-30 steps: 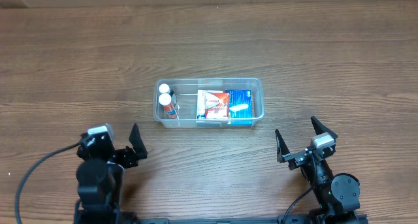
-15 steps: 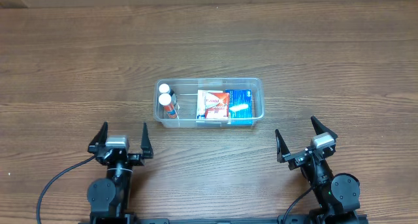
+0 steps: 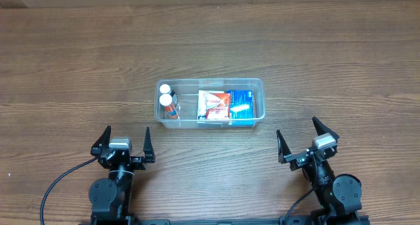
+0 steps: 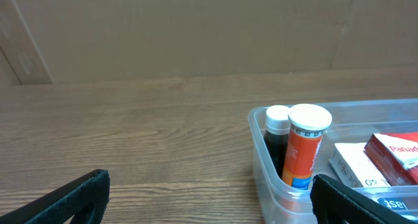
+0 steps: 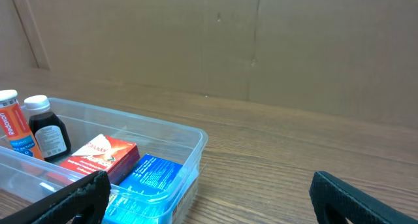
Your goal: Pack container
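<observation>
Overhead view of a wooden desk [image 3: 79,67]. The clear container [image 3: 210,81] sits at its middle, well ahead of me. My left fingers [image 3: 146,146] and right fingers [image 3: 281,149] are both spread wide, hold nothing, and rest at the near edge on either side of the container.

I see nothing loose on the desk, so I judge the packing is all but done and the step in hand is simply to rest clear. To do that well, I would keep both sets of fingers low, wide and apart from the container so that nothing inside gets nudged.

Only the overhead view shows the whole layout and both arms at once. The left wrist view adds height. An orange tube [image 4: 304,145] and a dark bottle [image 4: 275,136] stand upright at the container's left end, their caps above the rim, beside a white box [image 4: 356,165]. The right wrist view shows a red box [image 5: 101,155] lying slightly tilted next to a blue box [image 5: 151,178], with a cardboard wall [image 5: 261,41] behind the desk.
</observation>
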